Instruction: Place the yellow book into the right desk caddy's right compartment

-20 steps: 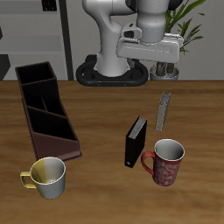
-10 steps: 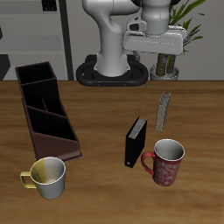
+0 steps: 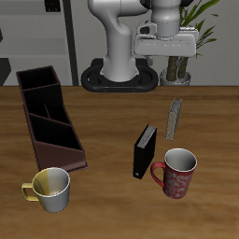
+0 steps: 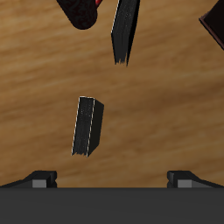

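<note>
Open, empty two-finger gripper point(image 3: 175, 68) hangs high above thin grey-beige speckled yellow book point(image 4: 87, 127), which stands upright directly beneath; thicker black book point(image 4: 124, 32) farther off.

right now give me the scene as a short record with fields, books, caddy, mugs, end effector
yellow book: upright on the table, thin, grey-speckled cover, untouched
black book: upright, thicker, nearer the table's front edge than the yellow book, beside the red mug
right desk caddy: long dark box across the table from the books, no book in it
yellow mug: by the caddy's near end
end effector: high above the table near the robot base, holding nothing; fingers apart in the wrist view
task state: book not yet grasped
</note>
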### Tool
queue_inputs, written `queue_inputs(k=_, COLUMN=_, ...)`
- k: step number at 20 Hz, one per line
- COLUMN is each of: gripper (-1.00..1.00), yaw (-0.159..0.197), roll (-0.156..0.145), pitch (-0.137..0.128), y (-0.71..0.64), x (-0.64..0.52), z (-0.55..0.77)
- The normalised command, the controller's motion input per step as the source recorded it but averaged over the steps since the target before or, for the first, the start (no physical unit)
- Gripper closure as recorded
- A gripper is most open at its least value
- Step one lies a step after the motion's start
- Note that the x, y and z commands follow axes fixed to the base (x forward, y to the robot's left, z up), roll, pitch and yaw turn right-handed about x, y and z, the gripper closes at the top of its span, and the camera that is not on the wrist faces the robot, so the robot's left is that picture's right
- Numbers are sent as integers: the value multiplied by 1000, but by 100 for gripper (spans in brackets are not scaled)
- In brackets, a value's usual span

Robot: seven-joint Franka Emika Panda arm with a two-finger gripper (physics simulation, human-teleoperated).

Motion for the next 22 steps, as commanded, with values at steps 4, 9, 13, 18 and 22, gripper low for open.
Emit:
queue_inputs(k=4, gripper=-100, yaw=-5, roll=1, pitch=27, y=33, x=199, z=-69)
queue_inputs(k=9, gripper=-100, yaw=5, roll=-17, pitch=6, y=48, x=238, z=-95)
queue_inputs(k=13, gripper=-100, yaw=-15, roll=-44, pitch=41, y=44, x=189, z=-218)
queue_inputs(k=18, gripper=-100, yaw=23, roll=5, pitch=33, y=146, x=137, z=-223)
queue_inputs(k=22, gripper=-100, yaw=-9, roll=12, pitch=24, y=58, x=81, z=-110)
